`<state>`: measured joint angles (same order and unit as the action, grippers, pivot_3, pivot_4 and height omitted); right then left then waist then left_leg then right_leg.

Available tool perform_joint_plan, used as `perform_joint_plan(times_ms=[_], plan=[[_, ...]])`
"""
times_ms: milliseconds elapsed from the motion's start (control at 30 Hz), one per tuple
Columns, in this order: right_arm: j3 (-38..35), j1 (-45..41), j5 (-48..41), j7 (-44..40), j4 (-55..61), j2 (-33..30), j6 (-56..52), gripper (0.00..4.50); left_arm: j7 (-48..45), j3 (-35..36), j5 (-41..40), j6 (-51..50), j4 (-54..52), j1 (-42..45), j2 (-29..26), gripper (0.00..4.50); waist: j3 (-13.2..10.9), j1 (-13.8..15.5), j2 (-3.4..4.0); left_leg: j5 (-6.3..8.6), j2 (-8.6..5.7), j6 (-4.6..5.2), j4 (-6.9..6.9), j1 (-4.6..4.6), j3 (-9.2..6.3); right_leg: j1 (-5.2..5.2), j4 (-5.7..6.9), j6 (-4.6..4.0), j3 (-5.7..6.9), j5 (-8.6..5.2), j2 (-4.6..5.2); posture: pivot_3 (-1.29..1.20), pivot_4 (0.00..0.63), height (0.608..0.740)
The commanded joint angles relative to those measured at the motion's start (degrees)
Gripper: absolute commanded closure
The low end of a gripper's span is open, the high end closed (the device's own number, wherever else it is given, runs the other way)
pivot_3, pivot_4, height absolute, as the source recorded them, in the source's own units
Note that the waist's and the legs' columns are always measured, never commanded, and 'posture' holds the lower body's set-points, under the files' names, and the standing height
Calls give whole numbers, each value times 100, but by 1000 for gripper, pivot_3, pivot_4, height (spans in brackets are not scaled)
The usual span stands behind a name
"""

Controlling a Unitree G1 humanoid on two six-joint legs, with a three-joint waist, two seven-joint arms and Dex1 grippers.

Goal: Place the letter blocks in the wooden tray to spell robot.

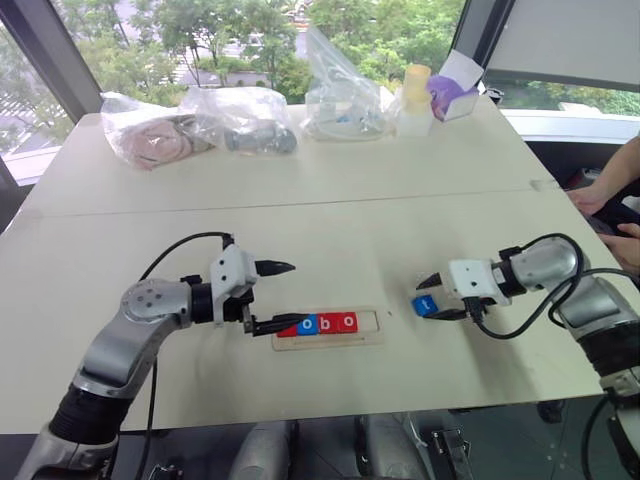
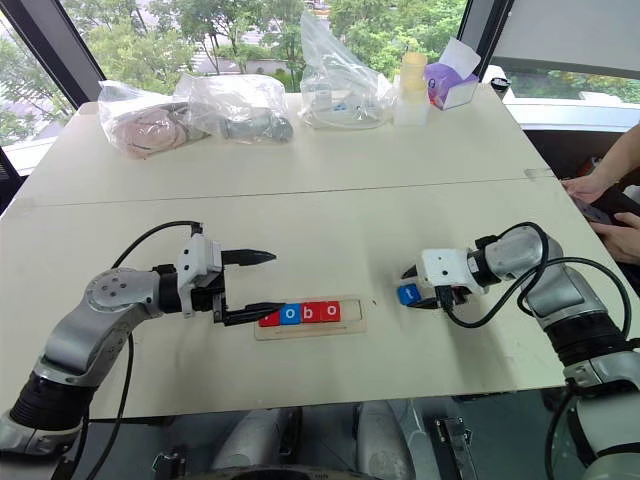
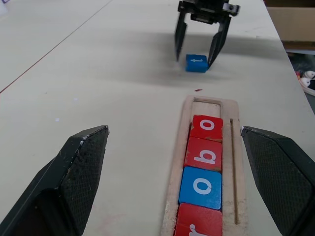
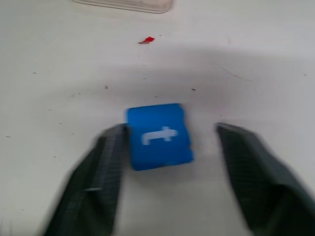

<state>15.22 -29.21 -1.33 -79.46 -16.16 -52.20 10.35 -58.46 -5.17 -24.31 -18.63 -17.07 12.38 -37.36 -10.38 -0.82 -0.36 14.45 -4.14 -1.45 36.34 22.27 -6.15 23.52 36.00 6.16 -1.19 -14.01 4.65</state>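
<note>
The wooden tray (image 1: 375, 322) lies near the table's front edge. It holds several letter blocks in a row: a red r (image 3: 199, 223), a blue o (image 3: 201, 187), a red b (image 3: 204, 155) and a red o (image 3: 207, 128). Its right end slot (image 3: 206, 106) is bare. My left gripper (image 1: 285, 295) hovers open at the tray's left end, one finger over the r block. A blue t block (image 4: 159, 135) lies on the table to the right of the tray. My right gripper (image 1: 432, 300) is open and straddles it; one finger (image 4: 106, 162) touches the block and the other (image 4: 256, 167) stands off.
Several clear plastic bags (image 1: 235, 120) of items, a small bottle (image 1: 414, 100) and a purple box (image 1: 452, 97) line the table's far edge. A person's hands (image 1: 610, 205) rest at the right edge. A seam (image 1: 300, 205) crosses the table.
</note>
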Motion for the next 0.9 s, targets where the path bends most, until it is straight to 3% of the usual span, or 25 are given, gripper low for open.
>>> perform_joint_plan(times_ms=[33,133,267,467,900], plan=[[-108,42,-39,85,145,63,-319,3387,40,175,-73,-8,-231,5,-62,0,0,2,0,0,0,0,0,0,0,0,0,0,0,0,0,0,150,740],[-258,103,-223,164,443,87,-819,3387,44,176,-76,-11,-242,-1,-67,0,0,4,0,0,0,-1,1,0,-1,0,1,-1,0,0,1,0,150,740],[-518,265,-1026,66,1794,-23,-2528,3387,14,179,-124,-48,-267,-17,-82,0,-1,11,2,0,0,-1,0,4,-2,6,2,-1,-2,0,6,0,150,740],[-361,396,-1275,363,2857,70,-3739,3387,-30,167,-140,-84,-293,-8,-70,0,0,36,2,0,-1,-1,0,9,-6,9,1,-1,0,0,11,0,150,740],[236,349,-1075,669,3104,561,-3896,3387,-9,192,-183,-169,-430,-90,-81,0,0,20,1,0,-1,-1,-1,11,-6,10,1,-1,3,0,6,0,150,740]])
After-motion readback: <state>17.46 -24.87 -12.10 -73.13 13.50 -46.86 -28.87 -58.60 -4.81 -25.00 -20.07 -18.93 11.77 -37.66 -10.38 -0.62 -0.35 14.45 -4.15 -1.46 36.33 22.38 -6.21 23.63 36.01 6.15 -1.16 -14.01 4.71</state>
